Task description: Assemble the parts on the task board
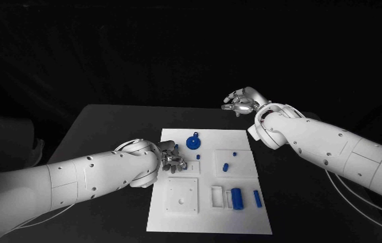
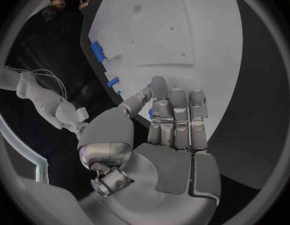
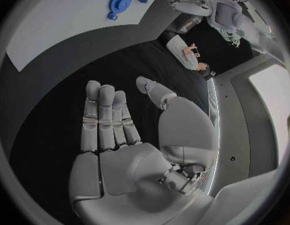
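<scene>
The white task board (image 1: 208, 221) lies in the middle of the black table. On it are a blue gear (image 1: 194, 141), several small blue parts (image 1: 235, 154) (image 1: 225, 167), a blue cylinder (image 1: 235, 197) and a blue bar (image 1: 257, 197). My left hand (image 1: 171, 159) hangs over the board's left side, fingers straight and together (image 2: 176, 120). Its thumb (image 2: 135, 102) presses a small blue part (image 2: 150, 113) against the nearest finger. My right hand (image 1: 243, 100) is raised beyond the board's far right corner, fingers together (image 3: 107, 115) and holding nothing. The gear (image 3: 120, 1) lies to the left of it.
A square white plate with holes (image 1: 183, 194) and a framed slot (image 1: 216, 196) sit in the board's near half. Bare black table (image 1: 111, 127) surrounds the board on both sides. My right forearm (image 1: 318, 146) slants over the table's right side.
</scene>
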